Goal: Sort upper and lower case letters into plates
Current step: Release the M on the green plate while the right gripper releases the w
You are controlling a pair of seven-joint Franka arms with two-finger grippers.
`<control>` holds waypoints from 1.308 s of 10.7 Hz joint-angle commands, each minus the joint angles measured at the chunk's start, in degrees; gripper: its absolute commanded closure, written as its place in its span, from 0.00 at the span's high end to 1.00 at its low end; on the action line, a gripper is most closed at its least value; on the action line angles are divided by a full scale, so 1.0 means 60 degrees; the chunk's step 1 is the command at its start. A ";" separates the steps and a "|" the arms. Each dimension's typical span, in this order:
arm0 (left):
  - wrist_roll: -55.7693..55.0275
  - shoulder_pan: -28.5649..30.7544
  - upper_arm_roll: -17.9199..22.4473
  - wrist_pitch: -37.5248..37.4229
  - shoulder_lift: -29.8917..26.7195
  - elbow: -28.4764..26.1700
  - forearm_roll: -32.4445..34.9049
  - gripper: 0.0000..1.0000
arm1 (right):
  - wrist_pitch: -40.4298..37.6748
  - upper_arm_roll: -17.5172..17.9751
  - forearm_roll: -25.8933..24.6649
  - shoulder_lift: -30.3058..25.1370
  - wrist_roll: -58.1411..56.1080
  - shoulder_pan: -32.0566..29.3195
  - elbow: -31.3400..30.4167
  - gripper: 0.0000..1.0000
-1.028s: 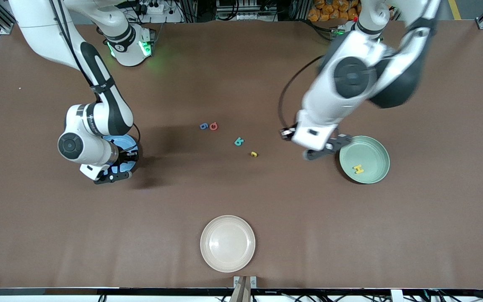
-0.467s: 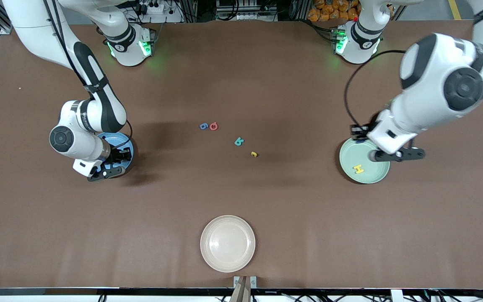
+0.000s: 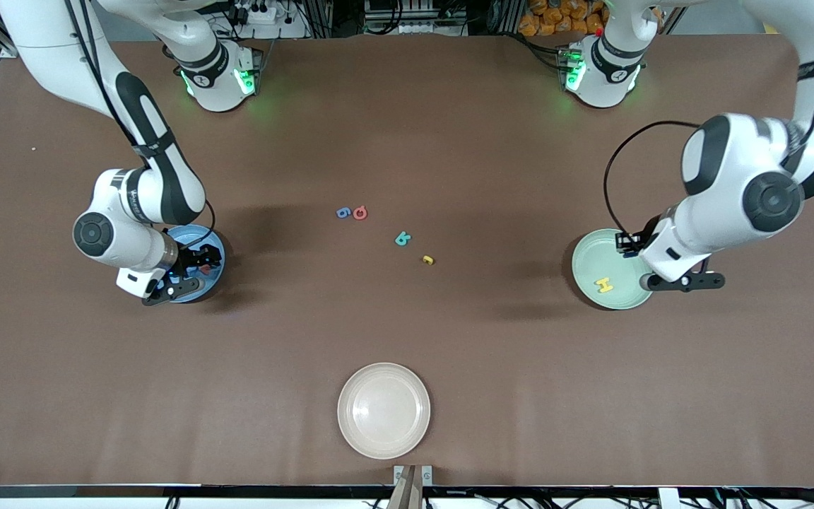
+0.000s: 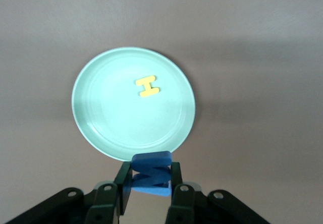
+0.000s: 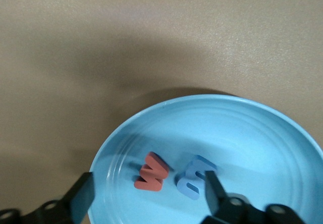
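I see four loose letters mid-table: a blue letter (image 3: 343,213) touching a red letter (image 3: 360,212), then a teal letter (image 3: 403,239) and a small yellow letter (image 3: 427,260) nearer the front camera and toward the left arm's end. The blue plate (image 3: 215,244) sits toward the right arm's end of the table; in it lie a red piece (image 5: 151,172) and a pale blue piece (image 5: 194,177), side by side. My right gripper (image 5: 146,196) hangs just over that plate with its fingers spread wide, holding nothing. The mint green plate (image 3: 587,254) sits toward the left arm's end and carries a yellow H (image 3: 604,285). My left gripper (image 4: 150,183) is over that plate's edge, pinched tight on a blue block letter (image 4: 151,173). A cream plate (image 3: 384,411) rests near the table's front edge.
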 commanded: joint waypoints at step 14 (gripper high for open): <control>0.0425 0.0277 -0.0026 -0.2122 -0.0103 0.2406 0.0858 1.00 | 0.3485 0.0556 0.1517 -0.1816 0.5998 0.4421 -0.3178 1.00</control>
